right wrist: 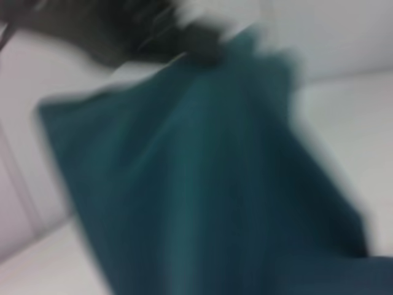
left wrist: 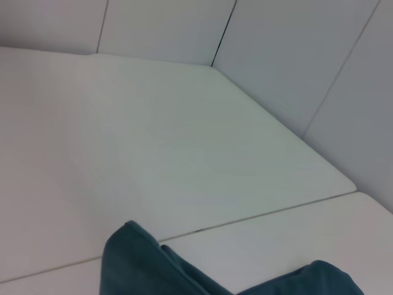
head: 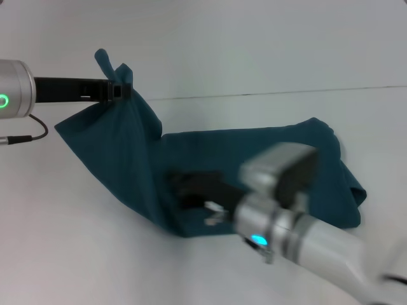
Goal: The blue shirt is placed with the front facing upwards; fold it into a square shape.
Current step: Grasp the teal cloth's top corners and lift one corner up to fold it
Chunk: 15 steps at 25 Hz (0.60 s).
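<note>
Our left tool is clamped on a corner of the blue shirt, hoisting it off the counter for folding; right tool low on the cloth, grip unclear.

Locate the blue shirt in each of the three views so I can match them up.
Head view: the blue shirt spans the middle of the white table, one edge lifted by the left end effector.
Left wrist view: only folds of the shirt at the bottom edge.
Right wrist view: the shirt fills most of the picture.
Shared landmark: the table seam.
</note>
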Available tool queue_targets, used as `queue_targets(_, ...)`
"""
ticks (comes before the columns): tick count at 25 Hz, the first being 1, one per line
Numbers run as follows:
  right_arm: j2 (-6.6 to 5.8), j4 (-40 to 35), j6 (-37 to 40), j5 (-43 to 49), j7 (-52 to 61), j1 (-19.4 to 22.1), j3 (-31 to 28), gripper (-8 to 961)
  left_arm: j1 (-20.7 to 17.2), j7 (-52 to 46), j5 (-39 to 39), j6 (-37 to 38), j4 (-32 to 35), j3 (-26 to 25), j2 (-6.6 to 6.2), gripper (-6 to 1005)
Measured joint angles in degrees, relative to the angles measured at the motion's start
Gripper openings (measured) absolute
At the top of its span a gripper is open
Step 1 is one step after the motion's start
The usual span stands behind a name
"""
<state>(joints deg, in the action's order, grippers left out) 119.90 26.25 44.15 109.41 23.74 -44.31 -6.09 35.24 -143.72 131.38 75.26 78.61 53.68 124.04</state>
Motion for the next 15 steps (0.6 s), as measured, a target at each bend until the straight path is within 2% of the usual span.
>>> queue_targets(2, 0.04, -1.8, 5.4, 0.0, 0.0, 4.0, -1.1, 19, 0.0, 0.0, 0.0, 0.3, 0.5, 0.2, 0.02, 26)
queue_targets(5, 0.28, -3.6, 6.7, 0.0, -0.1, 5.9, -3.1, 20, -0.1, -0.1, -0.6, 0.7, 1.2, 0.2, 0.06, 25)
queue_targets(8, 0.53, -4.5, 3.2, 0.0, 0.0, 4.0, -4.4, 21, -0.8, -0.1, -2.8, 1.6, 2.5, 0.9, 0.14, 25)
queue_targets(15, 1.08, -1.3, -7.9, 1.0, 0.0, -4.3, -4.3, 24, -1.6, -0.1, -5.5, 2.8, 5.0, 1.4, 0.26, 25)
